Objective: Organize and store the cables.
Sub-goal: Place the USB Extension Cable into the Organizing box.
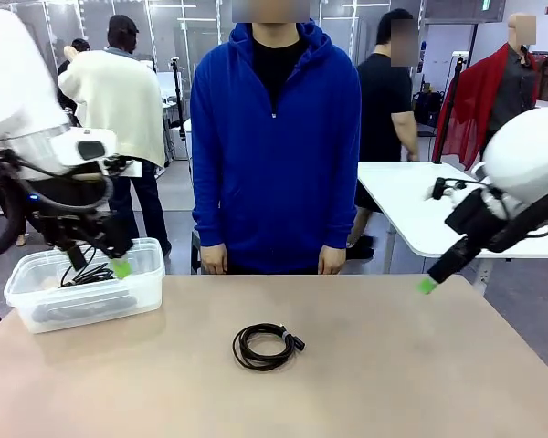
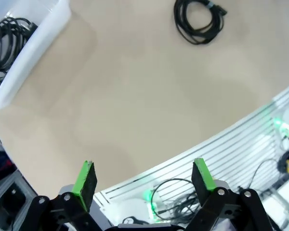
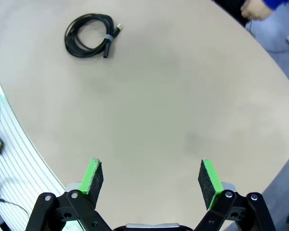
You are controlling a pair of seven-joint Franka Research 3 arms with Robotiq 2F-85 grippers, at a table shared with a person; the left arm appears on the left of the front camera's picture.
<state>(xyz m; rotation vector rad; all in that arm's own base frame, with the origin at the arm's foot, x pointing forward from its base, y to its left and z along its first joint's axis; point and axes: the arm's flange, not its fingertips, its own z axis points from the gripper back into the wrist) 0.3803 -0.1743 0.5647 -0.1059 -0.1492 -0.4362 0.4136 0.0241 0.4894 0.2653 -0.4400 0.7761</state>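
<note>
Cable work first: 1 coiled cable (image 1: 266, 346) lies flat on the bare surface (image 1: 420, 365), roughly at its middle and a little toward the robot's side, its chunky plug (image 1: 294, 343) poking out at the coil's right edge and a small tie holding the loops together. More cables (image 1: 89, 274) already sit in the clear plastic bin (image 1: 146, 290) at the surface's left end; the left wrist view shows them (image 2: 7, 41) as a dark bundle behind the bin's wall (image 2: 36, 53).

The left gripper (image 1: 119, 266) hangs on the robot's side of the bin with its fingers spread wide and holding nothing; in its own view the green pads (image 2: 85, 179) stand well apart above bare surface. The right gripper (image 1: 426, 286) hovers off the right side, also spread wide and empty, with the coil (image 3: 89, 35) far ahead of it in its wrist view.

The step in hand looks like fetching the last loose coil. A good pick would come straight down over the bundled side near the tie, so that both fingers straddle all the loops at once rather than a single strand. Catching only 1 loop could let the coil unwind or drag. The person (image 1: 274, 137) stands at the far edge, hands (image 1: 214, 260) down and apart from the coil.
</note>
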